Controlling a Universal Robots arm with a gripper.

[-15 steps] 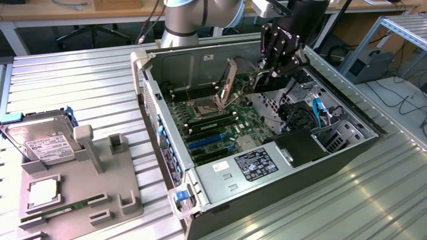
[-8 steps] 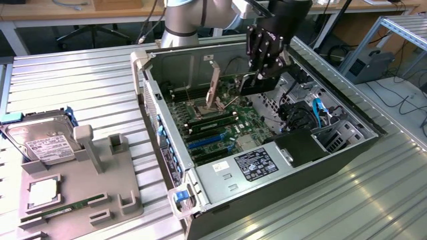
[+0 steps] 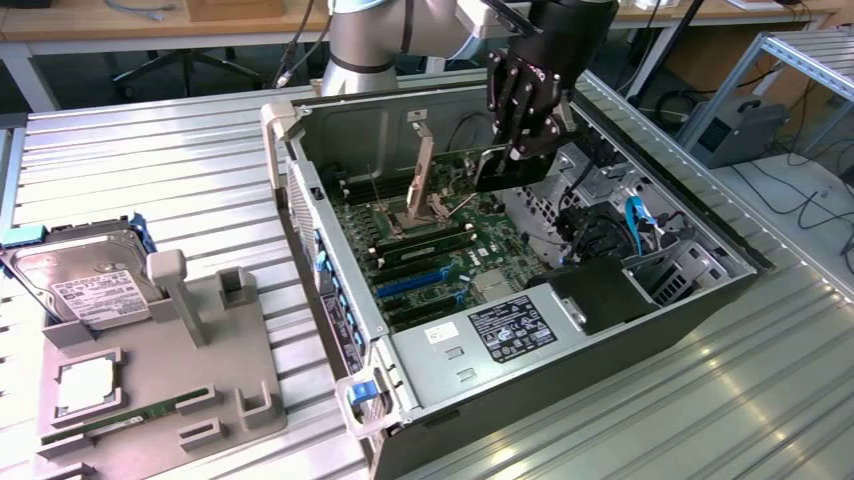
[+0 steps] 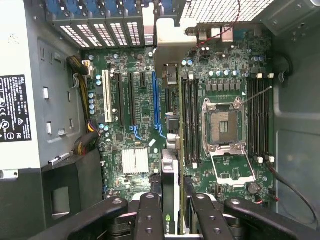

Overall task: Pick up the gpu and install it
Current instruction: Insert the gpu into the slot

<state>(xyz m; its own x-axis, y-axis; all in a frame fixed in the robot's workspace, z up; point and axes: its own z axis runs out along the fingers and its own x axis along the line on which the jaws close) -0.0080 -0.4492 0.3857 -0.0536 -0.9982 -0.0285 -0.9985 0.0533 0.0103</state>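
Observation:
The gpu (image 3: pixel 513 172) is a dark flat card hanging edge-down above the motherboard (image 3: pixel 427 250) inside the open computer case (image 3: pixel 304 210). My gripper (image 3: pixel 525 150) is opening at its upper edge. In the wrist view the gpu (image 4: pixel 170 175) is seen edge-on, running from between my black fingers (image 4: pixel 150 215) to its silver bracket (image 4: pixel 171 42) near the rear slot openings. The card hovers beside the long blue slot (image 4: pixel 155 95), and my gripper (image 4: pixel 176 217) is opening around it.
The CPU socket (image 4: pixel 222 125) stands open, its lever raised (image 3: pixel 422 175). A power supply (image 3: pixel 514 325) fills the case's near end, with cables and a blue lead (image 3: pixel 638 225) at the exterior view's right. A grey fixture (image 3: pixel 160 400) outside holds a hard drive (image 3: pixel 83 282) and a green memory stick (image 3: pixel 127 415).

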